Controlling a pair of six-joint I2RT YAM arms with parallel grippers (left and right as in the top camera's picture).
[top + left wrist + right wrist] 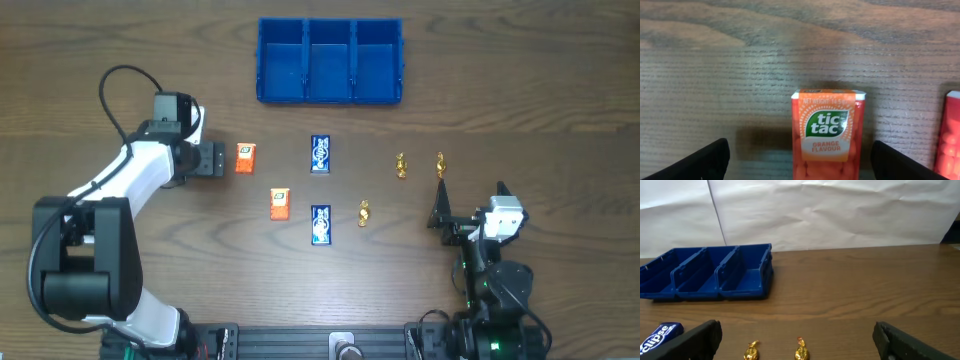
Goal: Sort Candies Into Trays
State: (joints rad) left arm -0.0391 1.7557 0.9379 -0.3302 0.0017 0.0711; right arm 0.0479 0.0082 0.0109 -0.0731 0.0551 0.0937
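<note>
My left claw point(802, 161) stands with its two fingers wide apart, and the orange candy box point(827, 132) lies flat on the wooden table point(150, 40) in the gap between them, not touched on either side as far as I can see. From above, this box point(246, 158) is hidden under my left claw. A second orange box point(280, 203) lies near it.

I judge that the sorting is at its beginning: the two blue mint packs point(320, 154), the three gold-wrapped candies point(401, 165) and the three orange boxes are all on the table, and none is in the tray's three compartments. The step in hand is the grasp of the first orange box.

For the next move I should go on closing the fingers on the long sides of the box.

My right claw point(796, 330) is also apart and holds nothing; it faces the tray from well away.
</note>
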